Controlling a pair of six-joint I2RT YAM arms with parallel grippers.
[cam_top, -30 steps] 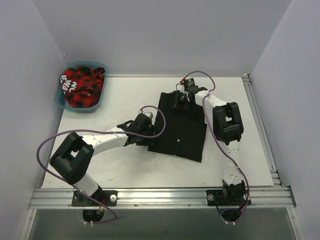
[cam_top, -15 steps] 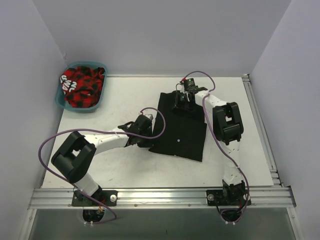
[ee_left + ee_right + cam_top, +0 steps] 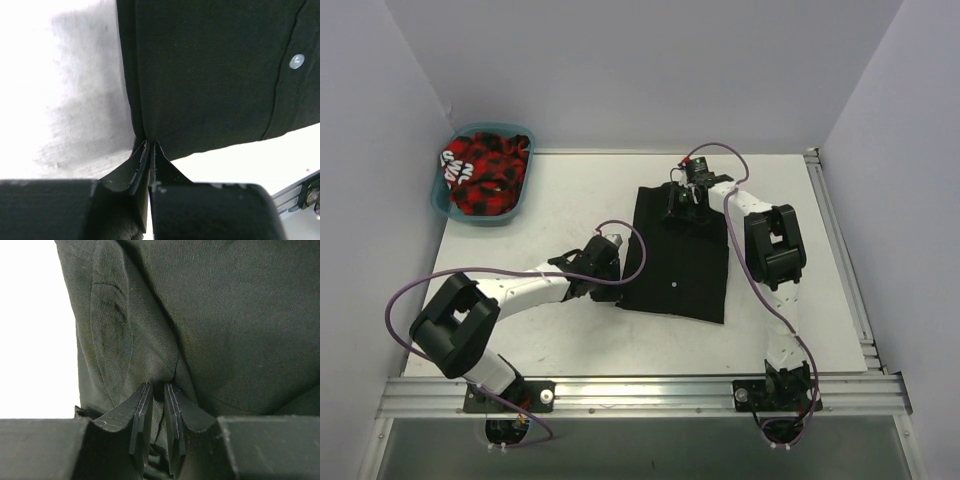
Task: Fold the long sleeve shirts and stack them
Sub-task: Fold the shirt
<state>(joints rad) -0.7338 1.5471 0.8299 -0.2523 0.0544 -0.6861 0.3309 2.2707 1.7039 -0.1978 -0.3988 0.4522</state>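
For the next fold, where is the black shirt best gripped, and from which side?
At its edges: the black shirt lies flat on the table, so only the border gives a lip to pinch. Come low from the left at the near left corner, where the left tool is shut on the doubled edge, and at the far edge, where the right tool pinches a raised fold.

Blocked at the far left corner by the teal basket [image 3: 444, 206], heaped with red-and-black cloth [image 3: 485, 175]. Barred at the middle by the black shirt [image 3: 685, 262], the left arm [image 3: 525, 288] slanting in from the near left corner, the right arm [image 3: 775, 245] along its right side. Open along the near edge of the table [image 3: 600, 335] and the far edge between basket and shirt.
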